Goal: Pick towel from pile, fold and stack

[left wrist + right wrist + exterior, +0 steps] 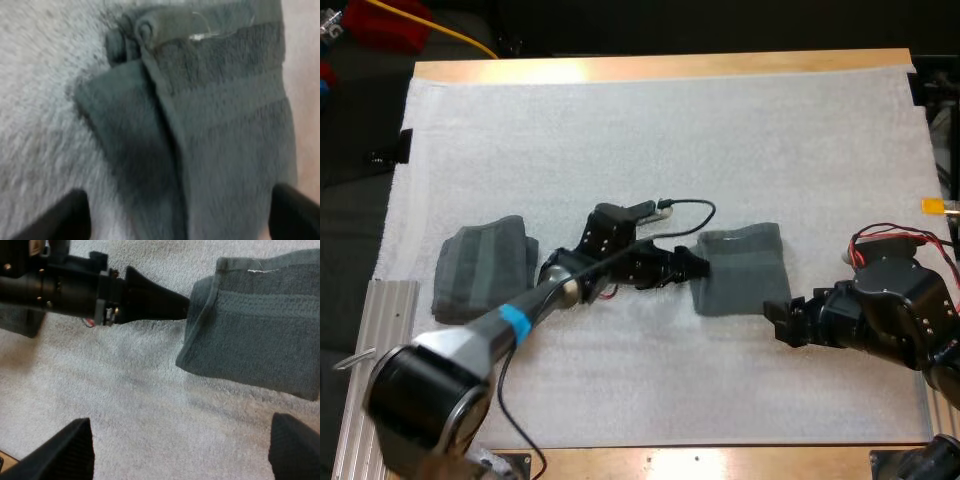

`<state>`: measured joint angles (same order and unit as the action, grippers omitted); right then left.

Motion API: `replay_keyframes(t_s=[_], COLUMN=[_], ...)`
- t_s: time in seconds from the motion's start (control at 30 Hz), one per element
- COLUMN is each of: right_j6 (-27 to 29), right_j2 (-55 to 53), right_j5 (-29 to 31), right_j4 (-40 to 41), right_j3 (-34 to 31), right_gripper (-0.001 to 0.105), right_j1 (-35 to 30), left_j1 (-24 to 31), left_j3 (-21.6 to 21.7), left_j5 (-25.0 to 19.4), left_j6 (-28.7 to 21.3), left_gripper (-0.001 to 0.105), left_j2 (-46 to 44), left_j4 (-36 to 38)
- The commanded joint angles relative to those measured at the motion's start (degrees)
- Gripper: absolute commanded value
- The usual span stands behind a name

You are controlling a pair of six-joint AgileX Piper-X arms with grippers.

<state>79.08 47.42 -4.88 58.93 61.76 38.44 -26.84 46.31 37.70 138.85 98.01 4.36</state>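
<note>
Towel [745, 275] on white mat [650, 140] over wooden table [660, 68]

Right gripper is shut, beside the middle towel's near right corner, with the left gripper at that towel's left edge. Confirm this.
Not shut: the right wrist view shows the right gripper open, fingers apart over the mat. It is beside the middle towel's near right corner, with the left gripper at that towel's left edge.

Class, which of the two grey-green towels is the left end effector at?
The towel nearer the right end effector; the left end effector is at its edge. The other towel lies apart.
</note>
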Motion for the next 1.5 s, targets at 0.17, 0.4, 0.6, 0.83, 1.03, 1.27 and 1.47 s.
replay_keyframes(t_s=[0.17,0.4,0.6,0.83,1.03,1.27,1.47], right_j6=[0.7,0.7,0.7,0.7,0.5,0.1,-0.3], right_j2=[-0.5,-0.5,-0.5,-1.6,-4.2,-4.5,-4.5], right_j5=[-0.4,-0.4,-0.4,-0.4,-0.1,-0.5,-4.0], right_j4=[0.3,0.1,0.1,0.1,0.1,0.1,-1.1], right_j3=[0.3,0.3,0.3,0.3,0.3,0.3,0.2], right_gripper=[0.070,0.070,0.070,0.070,0.070,0.070,0.070], right_j1=[0.0,0.0,0.0,0.0,0.0,0.0,0.0], left_j1=[-0.3,-0.3,-4.2,-6.6,-8.3,-8.3,-6.8], left_j3=[4.0,5.8,9.2,18.4,22.3,22.3,22.4], left_j5=[1.2,0.6,2.2,5.3,9.8,10.7,5.7], left_j6=[0.2,0.2,1.2,2.6,4.3,1.7,-9.1], left_gripper=[0.070,0.070,0.070,0.070,0.070,0.005,0.000], left_j2=[2.4,2.4,5.0,10.8,13.3,13.3,8.4], left_j4=[2.7,10.8,16.0,21.8,21.5,21.6,26.9])
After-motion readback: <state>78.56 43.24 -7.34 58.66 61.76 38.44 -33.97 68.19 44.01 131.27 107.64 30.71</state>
